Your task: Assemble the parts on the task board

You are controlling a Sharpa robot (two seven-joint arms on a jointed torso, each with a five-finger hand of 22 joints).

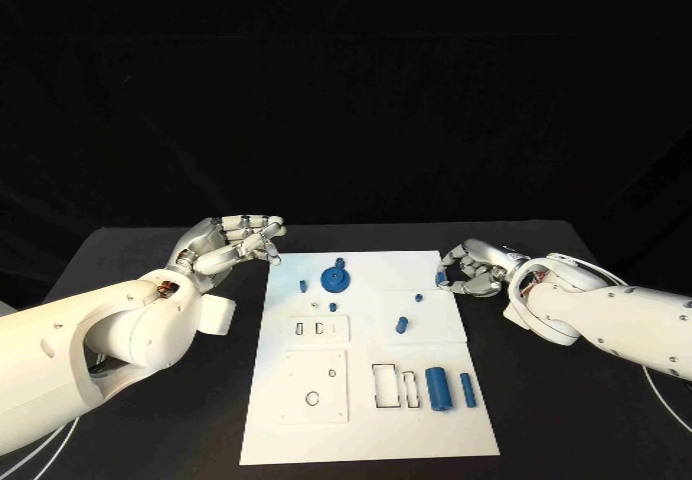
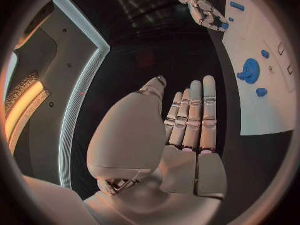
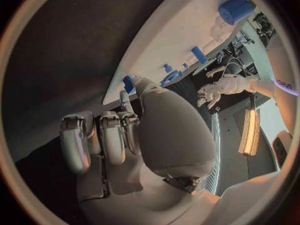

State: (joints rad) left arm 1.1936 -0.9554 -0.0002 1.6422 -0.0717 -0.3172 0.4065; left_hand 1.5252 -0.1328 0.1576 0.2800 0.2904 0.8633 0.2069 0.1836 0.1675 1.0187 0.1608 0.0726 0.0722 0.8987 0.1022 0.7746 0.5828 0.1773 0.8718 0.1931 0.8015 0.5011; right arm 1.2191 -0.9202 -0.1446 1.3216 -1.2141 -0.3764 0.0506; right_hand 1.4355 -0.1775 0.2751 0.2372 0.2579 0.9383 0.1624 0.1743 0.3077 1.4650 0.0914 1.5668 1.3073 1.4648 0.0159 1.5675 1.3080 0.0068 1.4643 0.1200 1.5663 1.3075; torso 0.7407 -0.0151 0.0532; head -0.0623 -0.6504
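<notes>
Parts (image 1: pixel 437 387) lay loose on the board (image 1: pixel 368 440). Right hand (image 1: pixel 472 270) apparently pinched a blue piece at the board's edge; left hand (image 1: pixel 238 240) hovered, fingers extended, empty. A weak pinch risked dropping it.

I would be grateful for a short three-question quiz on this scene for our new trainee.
1. True or false: the left hand holds a blue part.
2. Where on the task board do the two blue cylinders lie? A) the near right area, B) the far left corner, C) dead centre.
3. Which hand pinches the small blue part at the board's right edge?

Key: 1 false, its fingers are straight and hold nothing. 2 A. 3 the right hand.
</notes>
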